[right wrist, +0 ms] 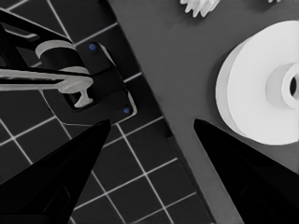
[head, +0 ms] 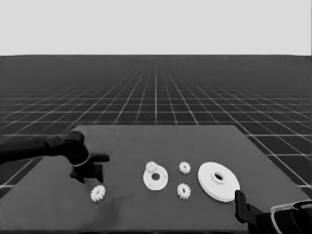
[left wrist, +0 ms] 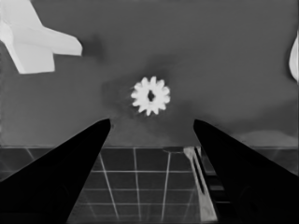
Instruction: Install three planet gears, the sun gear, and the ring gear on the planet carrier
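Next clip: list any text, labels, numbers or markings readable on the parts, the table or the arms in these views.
None: no words, numbers, brand marks or signs appear in any view.
The larger round part, the smaller round part and the gears, such as the one below the left gripper, are plain white.
The table is unmarked.
The small blue lights on the dark machinery in the right wrist view carry no text.

On your tabletop (head: 146, 209), the smaller round part (head: 155, 178) lies centre with one gear (head: 151, 166) on it, two gears (head: 184, 167) just right, the larger round part (head: 218, 181) beyond, another gear (head: 98, 193) far left.
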`<state>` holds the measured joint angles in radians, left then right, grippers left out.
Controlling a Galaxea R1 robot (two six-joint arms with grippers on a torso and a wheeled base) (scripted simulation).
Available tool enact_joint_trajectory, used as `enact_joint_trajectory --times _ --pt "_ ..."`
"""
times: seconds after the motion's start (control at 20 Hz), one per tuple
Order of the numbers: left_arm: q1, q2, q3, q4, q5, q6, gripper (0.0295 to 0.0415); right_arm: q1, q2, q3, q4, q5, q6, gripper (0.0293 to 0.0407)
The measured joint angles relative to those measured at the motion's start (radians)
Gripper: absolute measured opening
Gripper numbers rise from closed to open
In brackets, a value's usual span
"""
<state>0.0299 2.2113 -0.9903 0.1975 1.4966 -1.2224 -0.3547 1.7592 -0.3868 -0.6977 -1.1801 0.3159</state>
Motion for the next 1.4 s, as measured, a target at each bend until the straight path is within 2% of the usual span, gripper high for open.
enact_joint_trajectory --times 0.05,0.15,0.25,0.5,0.6,1.0,1.05,1.15,1.25,1.4 --pt "0.097 0.014 -0.037 0.095 -0.039 0.016 0.0385 0.0 0.0 0.0 0.0 0.0 0.0 0.0385" --pt "0.194 0.038 -0.097 0.176 -0.084 0.038 0.0385 0.0 0.0 0.0 0.0 0.0 0.0 0.0385" --pt "0.223 0.05 -0.123 0.2 -0.102 0.047 0.0385 0.0 0.0 0.0 0.0 0.0 0.0 0.0385" --pt "0.236 0.055 -0.137 0.212 -0.111 0.052 0.0385 0.0 0.0 0.0 0.0 0.0 0.0 0.0385" --pt "0.236 0.055 -0.138 0.212 -0.111 0.052 0.0314 0.0 0.0 0.0 0.0 0.0 0.0 0.0385" --pt "0.236 0.055 -0.138 0.213 -0.111 0.052 0.0312 0.0 0.0 0.0 0.0 0.0 0.0 0.0385" --pt "0.158 0.023 -0.061 0.139 -0.06 0.026 0.0312 0.0 0.0 0.0 0.0 0.0 0.0 0.0385" --pt "0.055 0.002 -0.012 0.051 -0.019 0.008 0.0312 0.0 0.0 0.0 0.0 0.0 0.0 0.0385" --pt "0.018 -0.002 -0.002 0.018 -0.007 0.005 0.0312 0.0 0.0 0.0 0.0 0.0 0.0 0.0385" --pt "0.004 -0.004 0.0 0.004 -0.002 0.004 0.0312 0.0 0.0 0.0 0.0 0.0 0.0 0.0385"
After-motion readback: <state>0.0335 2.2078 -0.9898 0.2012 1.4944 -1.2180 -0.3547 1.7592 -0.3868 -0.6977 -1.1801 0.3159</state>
